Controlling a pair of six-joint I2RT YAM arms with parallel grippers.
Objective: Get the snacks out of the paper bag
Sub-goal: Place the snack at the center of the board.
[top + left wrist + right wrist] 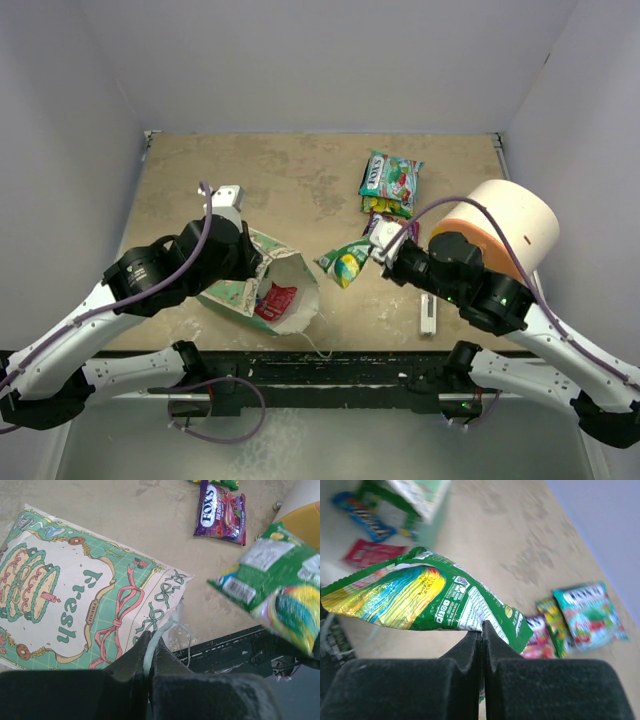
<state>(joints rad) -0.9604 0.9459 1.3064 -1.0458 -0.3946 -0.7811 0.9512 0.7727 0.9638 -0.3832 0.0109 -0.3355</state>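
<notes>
right pincer (482, 625) clamps green packet (420, 597) by thin edge — could slip free; left pincer (148, 645) pinches paper bag's string handle — may tear.

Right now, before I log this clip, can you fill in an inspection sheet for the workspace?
Surface: beige table, scuffed and stained.
Job's things: paper bag lying on its side, mouth open, with a red packet inside; green packet held outside the bag; three more packets piled at the far side.
Clutter: cream cylinder with an orange end; white stick.
Grippers: left gripper shut on the bag's string handle; right gripper shut on the green packet.
Cables: purple cables along both arms, one looping below the near edge.
Surroundings: plain pale walls on three sides.
</notes>
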